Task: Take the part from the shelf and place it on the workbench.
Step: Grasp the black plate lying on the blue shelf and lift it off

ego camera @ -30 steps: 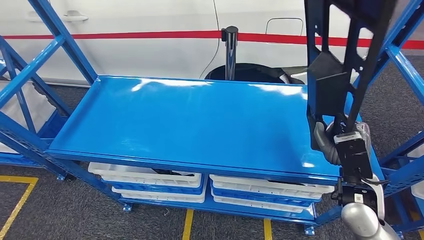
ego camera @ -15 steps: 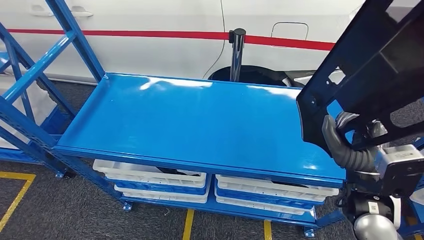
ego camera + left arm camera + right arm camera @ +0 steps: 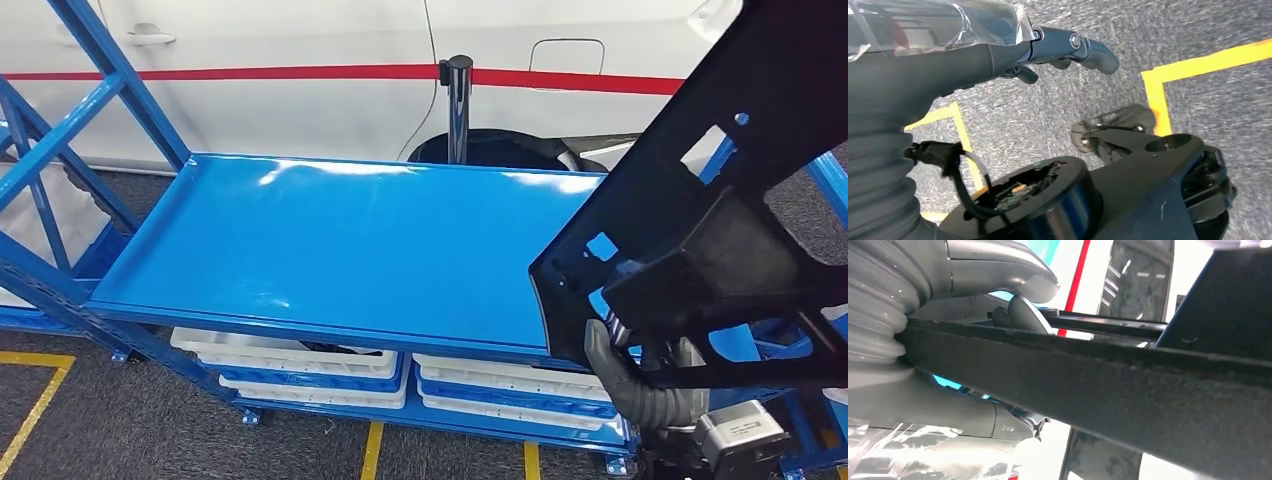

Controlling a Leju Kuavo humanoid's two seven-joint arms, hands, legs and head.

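Note:
A large black frame-like part [image 3: 720,200] with cut-outs hangs tilted over the right end of the blue shelf surface [image 3: 350,240] in the head view. My right hand [image 3: 640,390] grips the part's lower edge from below. Up close in the right wrist view, the hand [image 3: 998,280] wraps its thumb and fingers around a black bar of the part [image 3: 1148,390]. My left hand [image 3: 998,55] hangs over the grey floor, its fingers apart and holding nothing.
White trays [image 3: 290,360] sit on the lower level under the blue surface. Blue slanted uprights [image 3: 60,130] stand at the left. A black post [image 3: 457,100] and a white car body [image 3: 300,40] are behind. Yellow lines [image 3: 30,400] mark the floor.
The black part has swung from upright at the far right to a slant, now lower and further left over the shelf's right end. My right hand has dropped lower in the picture.

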